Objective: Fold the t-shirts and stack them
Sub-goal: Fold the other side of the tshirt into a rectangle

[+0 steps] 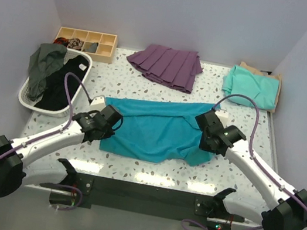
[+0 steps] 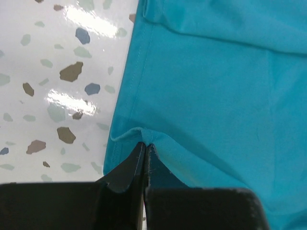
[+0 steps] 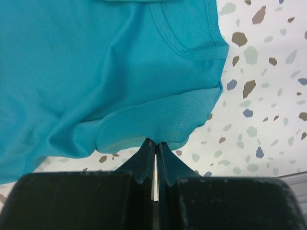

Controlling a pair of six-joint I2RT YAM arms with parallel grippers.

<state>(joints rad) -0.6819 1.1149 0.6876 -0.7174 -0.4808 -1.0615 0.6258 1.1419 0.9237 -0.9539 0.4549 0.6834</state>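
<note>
The deep teal-blue t-shirt (image 1: 157, 129) lies spread across the middle of the table. My left gripper (image 1: 107, 120) is shut on its left edge; in the left wrist view the jaws (image 2: 145, 144) pinch a raised fold of the hem (image 2: 139, 132). My right gripper (image 1: 209, 131) is shut on its right edge; in the right wrist view the jaws (image 3: 156, 142) pinch a lifted lobe of the shirt (image 3: 158, 122). The mint-green t-shirt (image 1: 252, 86) lies folded at the back right on top of the tan t-shirt (image 1: 270, 76), of which only edges show.
A purple pleated garment (image 1: 167, 65) lies at the back centre. A white basket (image 1: 78, 87) with dark clothes stands at the left. A wooden compartment tray (image 1: 87, 42) stands at the back left. Walls close in left, right and behind.
</note>
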